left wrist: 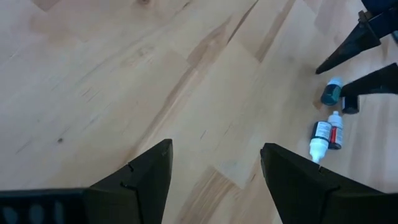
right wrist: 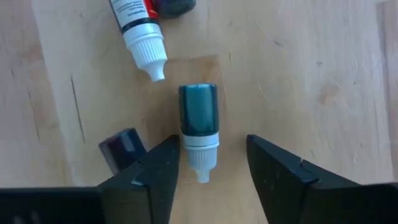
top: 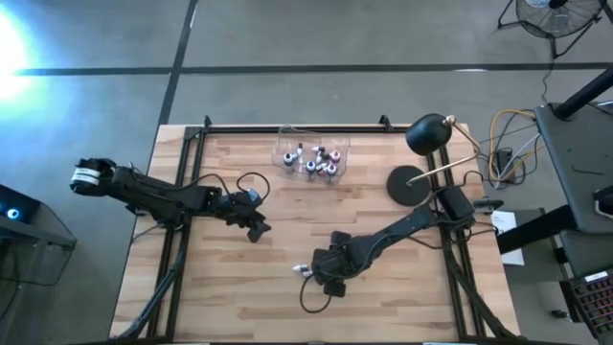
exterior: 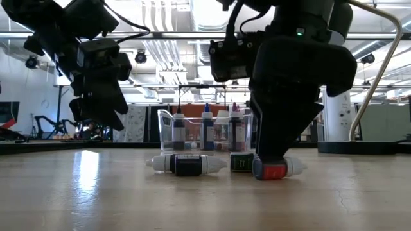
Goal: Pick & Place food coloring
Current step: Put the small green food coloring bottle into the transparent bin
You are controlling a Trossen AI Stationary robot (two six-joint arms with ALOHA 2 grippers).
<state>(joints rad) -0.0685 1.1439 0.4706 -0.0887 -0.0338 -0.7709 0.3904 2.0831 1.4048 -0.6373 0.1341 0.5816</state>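
A teal food coloring bottle (right wrist: 198, 118) is lying on its side on the wooden table (top: 402, 278), its white nozzle pointing toward the right wrist camera and sitting between the fingers of the right gripper (right wrist: 208, 163). The fingers are standing open at a moderate width, one on each side of the nozzle, and it cannot be told whether either finger is touching it. Just beyond the teal bottle, a red-labelled bottle (right wrist: 134, 18) with a white cap is lying with its tip pointing toward it, and a small dark bottle (right wrist: 123, 146) is resting just beside the gripper's finger (right wrist: 158, 171). In the low view, the right gripper (exterior: 273, 160) is reaching down to table level at this loose group, where a dark-labelled bottle (exterior: 186, 164) is lying beside it. Farther back on the table, a clear plastic box (top: 313, 153) is holding further upright bottles (top: 319, 161). The left gripper (top: 257, 228) is hovering above bare wood, well apart from the loose bottles, with its fingers (left wrist: 143, 177) partly open and gripping nothing. A black desk lamp (top: 421, 153) is standing near the table's far right corner.
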